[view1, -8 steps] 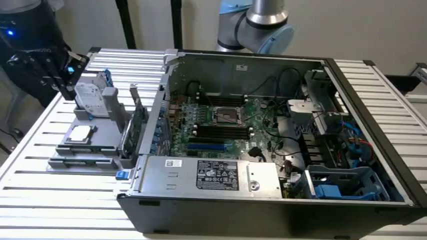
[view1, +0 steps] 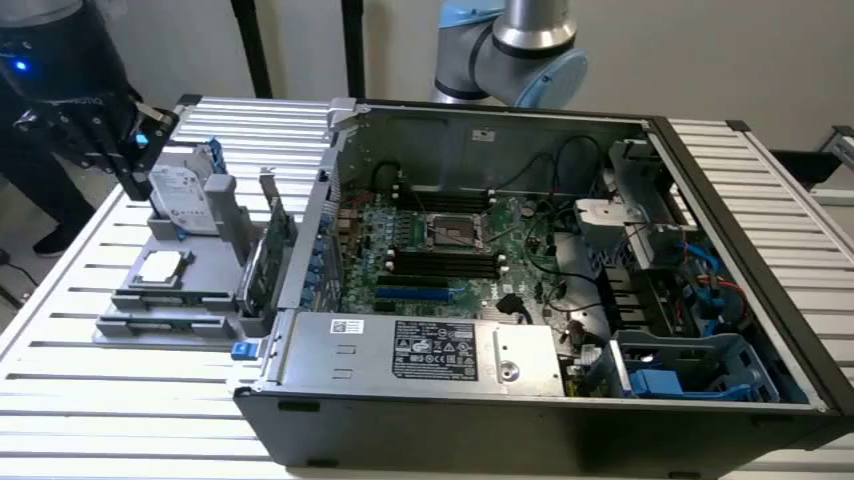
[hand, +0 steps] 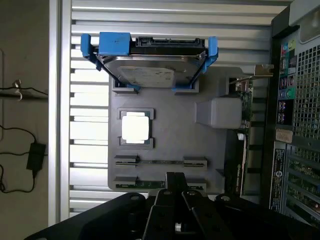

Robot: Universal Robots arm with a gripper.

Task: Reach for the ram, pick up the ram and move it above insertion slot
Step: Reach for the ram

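Two thin green ram sticks lie edge-up in the grey fixture's rails, one [hand: 160, 162] beside the other [hand: 142, 184]; in the exterior view these rails [view1: 171, 298] sit at the near end of the fixture. My black gripper [hand: 175, 179] hangs above the fixture, its fingers drawn together with nothing in them, its tip over the nearer ram stick. In the exterior view the gripper [view1: 134, 170] hovers high over the fixture's near part, by the ram sticks. The black memory slots [view1: 447, 262] lie on the motherboard inside the open case.
The fixture [hand: 165, 100] also carries a hard drive in a blue caddy [hand: 150, 60], a silver processor [hand: 136, 126] and an upright green expansion card [view1: 274, 255]. The open computer case [view1: 747, 250] stands at the exterior view's right. A person in dark clothing [view1: 27, 170] stands behind the table.
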